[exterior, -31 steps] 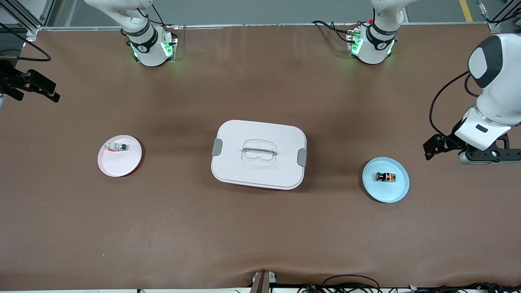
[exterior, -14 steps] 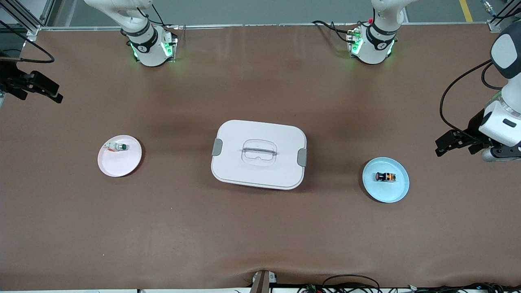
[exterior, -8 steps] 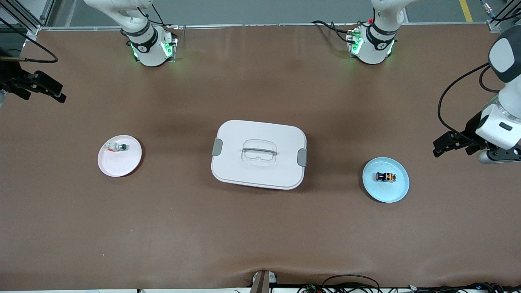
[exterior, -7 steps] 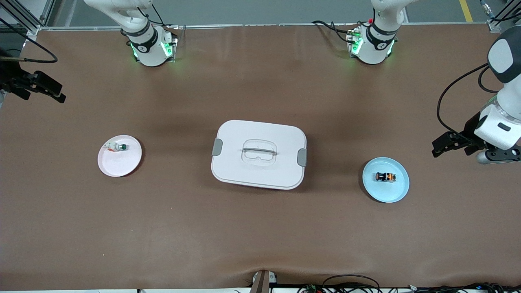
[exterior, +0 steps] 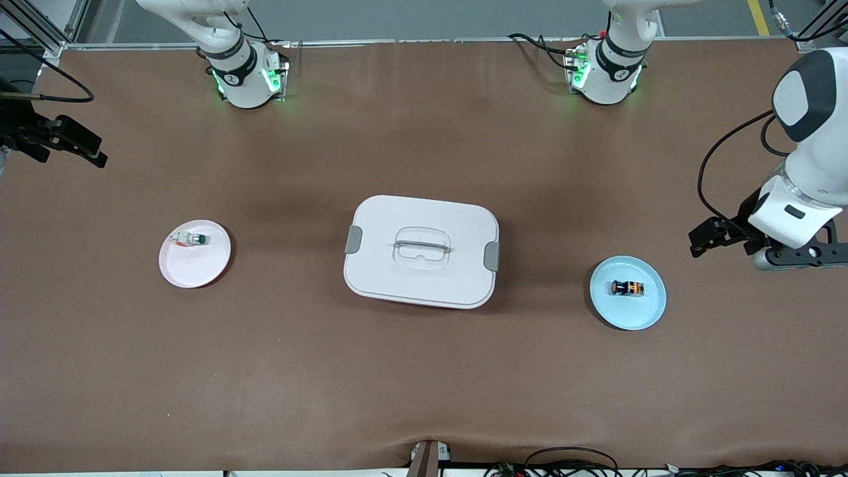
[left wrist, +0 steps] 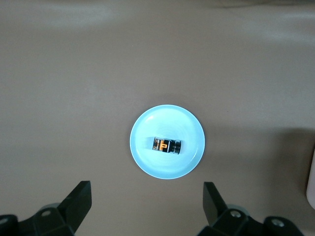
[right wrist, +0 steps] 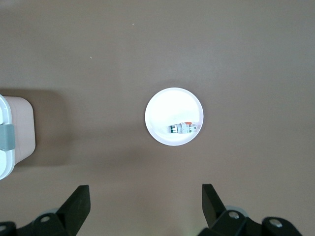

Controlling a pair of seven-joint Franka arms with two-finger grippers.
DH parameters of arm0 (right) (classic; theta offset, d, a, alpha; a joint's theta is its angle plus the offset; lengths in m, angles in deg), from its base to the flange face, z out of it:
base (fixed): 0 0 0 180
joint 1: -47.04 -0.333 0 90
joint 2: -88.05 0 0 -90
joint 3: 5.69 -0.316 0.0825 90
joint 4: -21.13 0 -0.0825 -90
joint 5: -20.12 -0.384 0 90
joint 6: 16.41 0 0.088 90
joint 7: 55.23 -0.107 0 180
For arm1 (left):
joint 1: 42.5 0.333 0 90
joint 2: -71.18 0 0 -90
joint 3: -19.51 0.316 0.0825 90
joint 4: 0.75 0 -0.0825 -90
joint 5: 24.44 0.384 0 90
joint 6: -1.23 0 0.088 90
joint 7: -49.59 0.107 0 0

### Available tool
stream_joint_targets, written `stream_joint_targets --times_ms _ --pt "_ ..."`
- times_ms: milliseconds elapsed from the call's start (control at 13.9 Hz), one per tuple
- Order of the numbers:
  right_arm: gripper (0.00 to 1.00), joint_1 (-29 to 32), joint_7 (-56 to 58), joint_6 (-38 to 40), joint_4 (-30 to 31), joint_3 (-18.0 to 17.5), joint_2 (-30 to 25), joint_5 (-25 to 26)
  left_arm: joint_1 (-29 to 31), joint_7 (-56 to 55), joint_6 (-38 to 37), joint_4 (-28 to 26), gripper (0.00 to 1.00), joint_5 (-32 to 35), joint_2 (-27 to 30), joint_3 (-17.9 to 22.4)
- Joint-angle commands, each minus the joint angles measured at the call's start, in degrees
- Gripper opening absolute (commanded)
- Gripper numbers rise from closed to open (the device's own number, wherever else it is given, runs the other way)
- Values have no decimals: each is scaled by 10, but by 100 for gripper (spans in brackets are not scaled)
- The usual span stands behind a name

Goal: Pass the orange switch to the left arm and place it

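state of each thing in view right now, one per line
orange switch: lying on its side on the blue plate, ungripped
green-capped switch: lying on the pink plate
box: lid on
left gripper: open, above the blue plate
right gripper: open, waiting

— How is the light over the brown matte bench [exterior: 278, 371]?

— Bright and even, from overhead. The large white rounded lidded box [exterior: 421, 250] throws a soft shadow toward the left arm's end and along its edge nearer the front camera.

— Any glare?

— Mild sheen on the round pale blue plate [left wrist: 167, 148] and the round pale pink plate [right wrist: 173, 116]; green lamps glow at both arm bases.

— Sharpness?

— Front view is crisp. In the wrist views the plates are sharp, but the black tool fingers [left wrist: 76, 206] look slightly soft, and a pale haze lies across the bench.
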Motion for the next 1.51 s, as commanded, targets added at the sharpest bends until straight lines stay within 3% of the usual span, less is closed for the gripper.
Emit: stream_joint_targets --times_ms 0,648,1008,1440 --pt "100 -4 -3 0 9 0 -13 1 -53 -8 -6 4 100 -10 1 53" --pt "100 -4 -3 1 8 0 -14 1 -49 -28 -5 1 100 -13 13 48" --pt "100 -5 -4 -1 8 0 -14 1 -24 -86 -8 -6 100 -12 39 -4" --pt "100 -4 -3 1 9 1 -15 2 -29 -71 -66 -4 100 -12 80 13"
